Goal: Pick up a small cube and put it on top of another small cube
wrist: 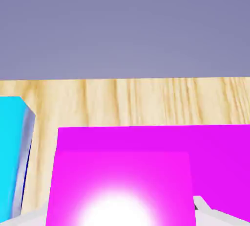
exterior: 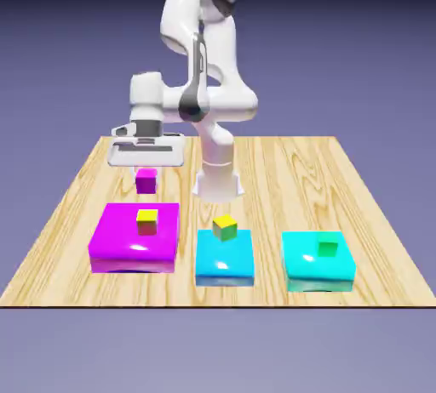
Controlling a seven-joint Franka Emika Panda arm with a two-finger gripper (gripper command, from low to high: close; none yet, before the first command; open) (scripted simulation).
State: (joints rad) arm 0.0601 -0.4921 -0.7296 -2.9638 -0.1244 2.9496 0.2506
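Evidently holding the small magenta cube (exterior: 146,185) aloft in the exterior view, in the gripper (exterior: 146,172) with jaws closed to the cube's width, pictured above the large magenta block (exterior: 106,238), with 1 yellow cube (exterior: 147,223) on that block and, to its right, a blue block (exterior: 225,264). In the hand view, showing the small magenta cube large between the fingertips (wrist: 211,213), overlapping the large magenta block.

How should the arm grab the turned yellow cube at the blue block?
Probably from straight above, pinching two opposite upright sides of the yellow cube: they're flat, its top faces up, and its turned pose suggests twisting the gripper to match.
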